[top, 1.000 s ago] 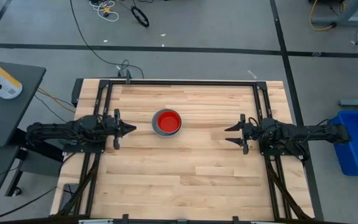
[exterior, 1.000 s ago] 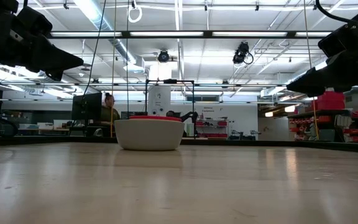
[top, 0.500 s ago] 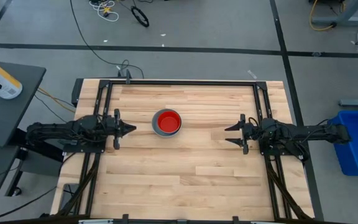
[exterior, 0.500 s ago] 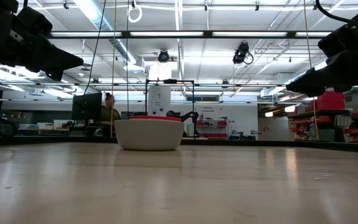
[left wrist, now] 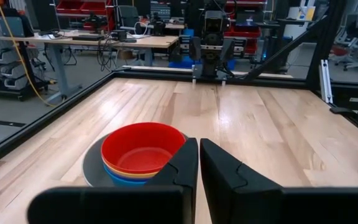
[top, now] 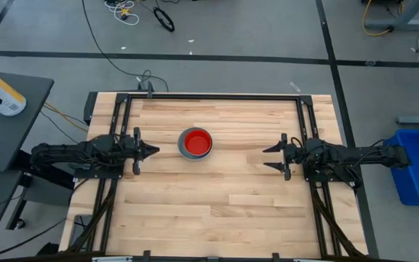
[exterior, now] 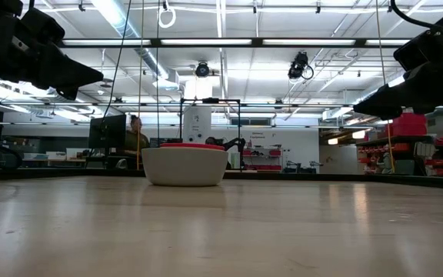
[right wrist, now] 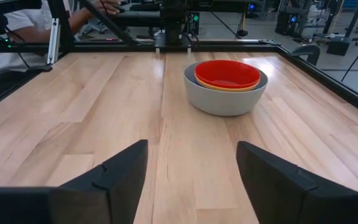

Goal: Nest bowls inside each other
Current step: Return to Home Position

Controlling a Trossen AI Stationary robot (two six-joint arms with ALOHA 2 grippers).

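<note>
The bowls (top: 195,143) stand nested in one stack on the wooden table, a little left of centre and toward the far edge. The red bowl (left wrist: 143,146) is on top, with yellow and blue rims under it, all inside the grey bowl (right wrist: 225,98), whose base rests on the table. My left gripper (top: 155,151) hovers shut just left of the stack, pointing level at it. My right gripper (top: 266,159) hovers at the right, well clear of the stack, its fingers open and empty; its gap (right wrist: 191,168) faces the bowls.
Black frame rails (top: 209,96) run along the table's far, left and right edges. Bare wood lies between the stack and my right gripper and across the near half. A person in white (right wrist: 5,25) sits beyond the table's left side.
</note>
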